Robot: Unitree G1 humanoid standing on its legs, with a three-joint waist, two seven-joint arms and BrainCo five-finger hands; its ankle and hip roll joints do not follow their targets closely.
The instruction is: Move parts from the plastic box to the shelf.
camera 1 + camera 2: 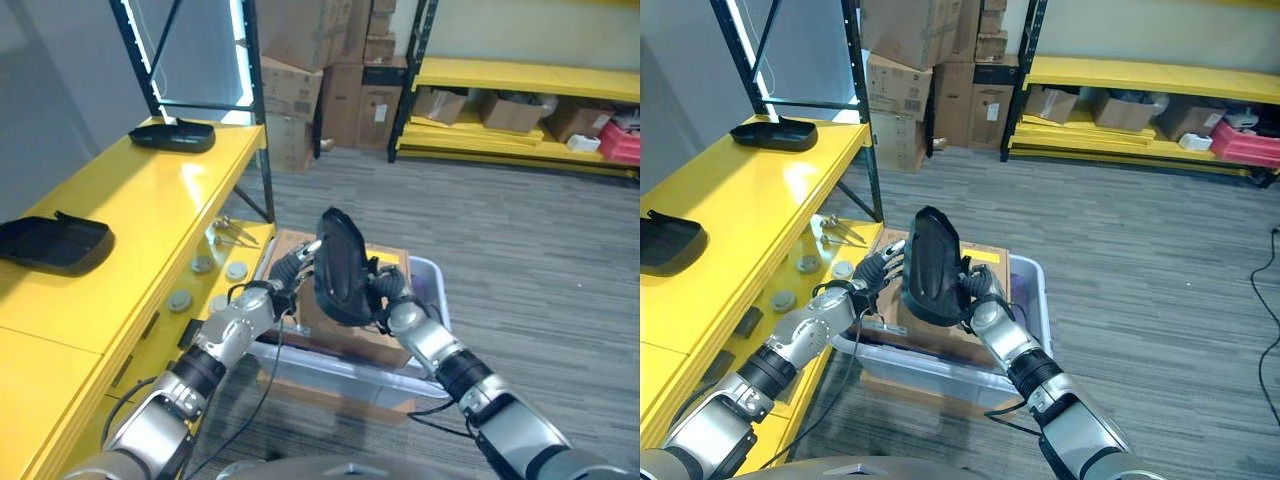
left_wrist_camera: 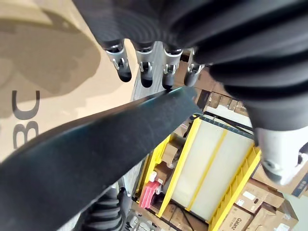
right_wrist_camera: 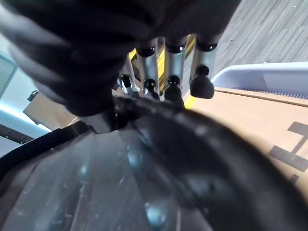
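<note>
Two hands on one black part [image 1: 340, 268], held upright above the plastic box [image 1: 432, 283], w/ a cardboard piece [image 1: 345, 330] lying in the box under it. Left hand [image 1: 293, 268] on the part's left edge: fingers [image 2: 144, 72] fairly straight, tips touching the rim, not wrapped. Right hand [image 1: 388, 290] at the part's right side; fingers [image 3: 174, 84] curl over its edge, clamped on. Two more black parts on the yellow shelf [image 1: 150, 190] to the left: near one [image 1: 52, 243], far one [image 1: 172, 135], well apart.
</note>
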